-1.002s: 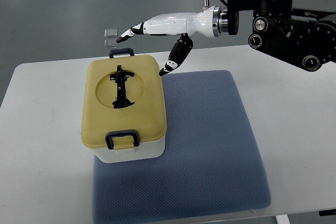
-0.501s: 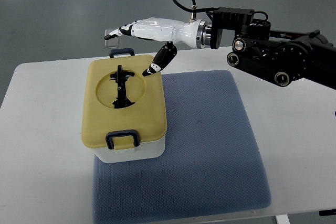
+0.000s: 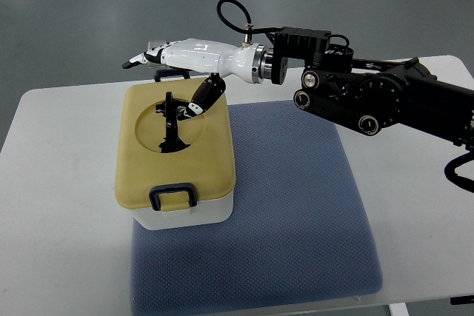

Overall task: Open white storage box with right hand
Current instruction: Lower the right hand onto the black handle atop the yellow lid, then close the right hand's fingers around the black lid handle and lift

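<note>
Top view: the right hand (image 3: pixel 174 64) reaches in from the right on a black jointed arm (image 3: pixel 378 98), its white palm stretched flat above the far edge of the white storage box (image 3: pixel 176 157). The fingers (image 3: pixel 141 59) are extended and held close together, pointing left past the box's far rim, and they hold nothing. The thumb (image 3: pixel 201 96) hangs down from the palm, its dark tip over the round recess in the tan lid (image 3: pixel 211 160), just right of the black handle (image 3: pixel 172 122) that stands upright in that recess; whether the tip touches the lid cannot be told. Directly beneath the hand, the lid sits closed on the box. The far blue latch (image 3: pixel 169 76) is mostly visible just below the palm; the near blue latch (image 3: pixel 172 197) lies well below the hand, at the box's front edge. The box stands on the left part of a blue-grey mat (image 3: pixel 296 212), which lies on the white bench (image 3: pixel 52 205) below and to the right of the hand.
</note>
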Robot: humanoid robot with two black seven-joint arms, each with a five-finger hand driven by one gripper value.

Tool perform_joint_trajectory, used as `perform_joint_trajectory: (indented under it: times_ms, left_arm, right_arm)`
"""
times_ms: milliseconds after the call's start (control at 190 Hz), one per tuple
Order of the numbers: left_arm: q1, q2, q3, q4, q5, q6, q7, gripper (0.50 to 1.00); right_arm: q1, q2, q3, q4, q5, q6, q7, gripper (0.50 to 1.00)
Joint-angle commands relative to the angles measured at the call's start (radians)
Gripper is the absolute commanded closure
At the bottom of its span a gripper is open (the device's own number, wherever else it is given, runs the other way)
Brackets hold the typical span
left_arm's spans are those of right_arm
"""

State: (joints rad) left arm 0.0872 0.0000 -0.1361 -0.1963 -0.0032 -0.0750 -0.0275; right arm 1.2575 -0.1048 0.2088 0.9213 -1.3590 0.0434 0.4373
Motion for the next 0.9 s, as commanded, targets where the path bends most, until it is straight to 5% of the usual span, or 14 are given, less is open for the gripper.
perform_joint_trajectory:
  times_ms: [0,153,285,401,696,896]
  left_arm:
    - [0.000,0.000,0.000,0.000,0.000,0.001,0.000,0.500]
    - [0.000,0.000,0.000,0.000,0.000,0.000,0.000,0.500]
    - [0.000,0.000,0.000,0.000,0.000,0.000,0.000,0.500]
    - [0.000,0.000,0.000,0.000,0.000,0.000,0.000,0.500]
    - [0.000,0.000,-0.002,0.001,0.000,0.000,0.000,0.500]
    - [0.000,0.000,0.000,0.001,0.000,0.001,0.000,0.500]
  right_arm:
    - [-0.012,0.030,0.000,-0.024,0.000,-0.017,0.000,0.570]
    - [-0.017,0.065,0.000,-0.050,0.000,-0.027,0.000,0.603]
    - [-0.023,0.086,0.000,-0.061,0.001,-0.062,0.000,0.720]
    - [-0.024,0.093,0.000,-0.059,0.001,-0.066,-0.002,1.000]
    - [0.013,0.062,0.012,-0.030,0.018,-0.077,-0.008,1.000]
    - [0.071,-0.065,0.023,0.053,0.044,-0.070,-0.008,1.000]
